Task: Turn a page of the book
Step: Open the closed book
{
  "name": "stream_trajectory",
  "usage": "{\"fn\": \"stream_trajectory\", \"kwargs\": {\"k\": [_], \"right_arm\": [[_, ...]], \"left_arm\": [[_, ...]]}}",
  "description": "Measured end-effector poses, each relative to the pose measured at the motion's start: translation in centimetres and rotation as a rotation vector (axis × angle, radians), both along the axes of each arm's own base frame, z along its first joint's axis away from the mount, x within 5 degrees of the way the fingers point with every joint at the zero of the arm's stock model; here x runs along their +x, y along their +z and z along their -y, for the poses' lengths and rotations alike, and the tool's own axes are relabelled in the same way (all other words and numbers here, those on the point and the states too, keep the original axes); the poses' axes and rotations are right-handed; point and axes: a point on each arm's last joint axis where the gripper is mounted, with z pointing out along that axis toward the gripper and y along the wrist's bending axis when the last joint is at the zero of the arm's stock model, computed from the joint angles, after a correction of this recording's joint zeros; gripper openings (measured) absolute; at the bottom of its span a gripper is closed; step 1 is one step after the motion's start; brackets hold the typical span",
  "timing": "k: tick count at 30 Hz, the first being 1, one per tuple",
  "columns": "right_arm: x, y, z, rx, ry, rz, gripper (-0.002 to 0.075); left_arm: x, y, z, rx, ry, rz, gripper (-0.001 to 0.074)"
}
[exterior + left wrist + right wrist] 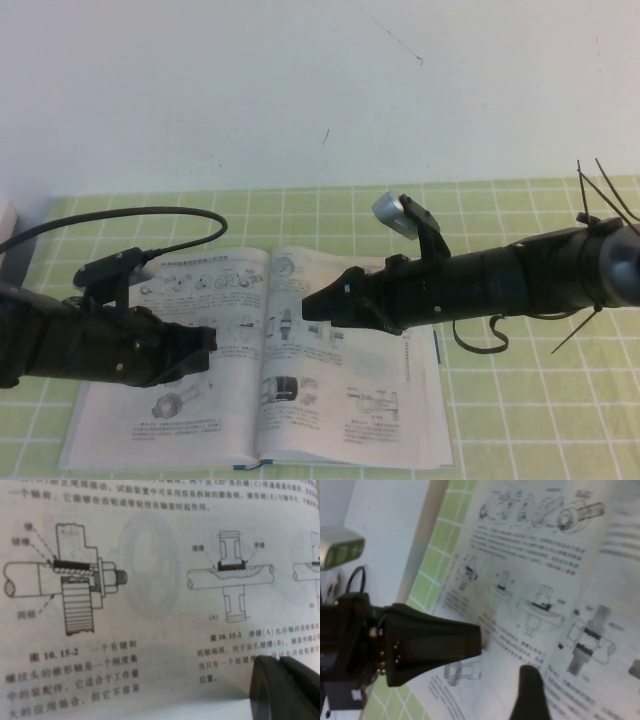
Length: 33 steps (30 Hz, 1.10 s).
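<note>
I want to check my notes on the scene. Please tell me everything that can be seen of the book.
The book is large, with thin white paper pages printed with black drawings of mechanical parts and captions. It lies open and flat on the green checked mat, spine running from near to far. The left gripper sits low over the left page; whether it touches is unclear. The right gripper, open, is above the right page.
</note>
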Motion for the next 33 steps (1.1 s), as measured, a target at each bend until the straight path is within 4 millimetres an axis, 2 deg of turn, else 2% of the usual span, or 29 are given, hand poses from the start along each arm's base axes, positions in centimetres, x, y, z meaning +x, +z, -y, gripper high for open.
{"fn": "stream_trajectory", "kwargs": {"k": [5, 8, 12, 15, 18, 23, 33], "right_arm": [[0.0, 0.3, 0.4, 0.042, 0.024, -0.009, 0.0480], [0.4, 1.5, 1.9, 0.050, 0.030, -0.016, 0.0481], [0.1, 2.7, 4.3, -0.090, 0.058, -0.070, 0.0481], [-0.6, 2.0, 5.5, -0.238, 0.096, -0.145, 0.0481], [-0.9, 1.0, 5.9, -0.309, 0.113, -0.193, 0.0481], [-0.9, -0.7, 6.0, -0.334, 0.118, -0.250, 0.0481], [-0.5, -1.6, 5.8, -0.259, 0.103, -0.292, 0.0481]], "left_arm": [[-0.1, 0.0, 0.1, -0.007, -0.007, -0.004, -0.0002], [-0.1, 0.0, 0.1, -0.011, -0.010, -0.006, -0.0002], [-0.1, 0.0, 0.1, -0.012, -0.012, -0.008, -0.0002], [-0.1, 0.0, 0.1, -0.008, -0.007, -0.006, -0.0002], [0.0, -0.1, 0.1, -0.007, -0.006, -0.008, -0.0002], [0.0, -0.1, 0.0, -0.002, -0.002, -0.005, -0.0002], [0.0, -0.1, 0.0, 0.001, -0.002, -0.003, -0.0002]]}}
